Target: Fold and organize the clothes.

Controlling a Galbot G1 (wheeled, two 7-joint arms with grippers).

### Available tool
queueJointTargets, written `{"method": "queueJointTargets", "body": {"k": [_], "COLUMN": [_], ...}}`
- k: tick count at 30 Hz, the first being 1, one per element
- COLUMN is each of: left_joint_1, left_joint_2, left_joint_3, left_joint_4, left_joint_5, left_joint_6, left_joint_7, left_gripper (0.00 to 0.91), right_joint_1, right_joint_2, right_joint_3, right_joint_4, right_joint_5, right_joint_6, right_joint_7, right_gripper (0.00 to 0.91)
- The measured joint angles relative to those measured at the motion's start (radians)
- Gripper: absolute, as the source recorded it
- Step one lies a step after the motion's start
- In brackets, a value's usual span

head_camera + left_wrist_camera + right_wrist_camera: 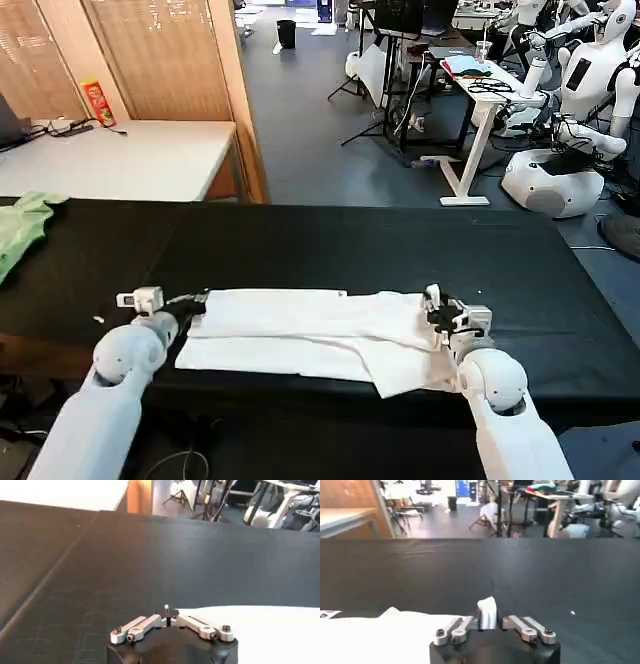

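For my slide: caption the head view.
Both grippers, left gripper and right gripper, at opposite ends of a folded white T-shirt on the black table.

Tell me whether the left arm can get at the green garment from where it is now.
Probably yes: the left gripper sits at the T-shirt, and bare black table separates it from the green garment.

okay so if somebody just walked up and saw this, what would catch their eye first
A long white T-shirt, partly folded, lies across the near edge of the black table. The left pincer is at its left end and the right pincer pinches a tuft of cloth at its right end. A light green garment sits at the table's far left.
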Motion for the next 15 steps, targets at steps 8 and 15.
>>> {"method": "queueJointTargets", "body": {"k": [8,15], "left_joint_1": [0.035,0.109], "left_joint_2": [0.023,0.002], "left_joint_3": [-0.04,-0.089], "left_joint_4": [-0.054,-0.132], "left_joint_5": [-0.039,-0.091], "left_joint_6": [-0.018,-0.021], "left_joint_7": [0.001,0.016], "left_gripper": [0.878,0.878], "right_joint_1": [-0.087,-0.173], "right_joint_2": [-0.046,-0.048], "right_joint_3": [0.041,0.086], "right_joint_4": [0.129,0.213], "right_joint_5": [0.013,0.022], "right_joint_6": [0.04,0.058], "right_joint_7": [-0.022,-0.029], "right_gripper": [0.878,0.878]}}
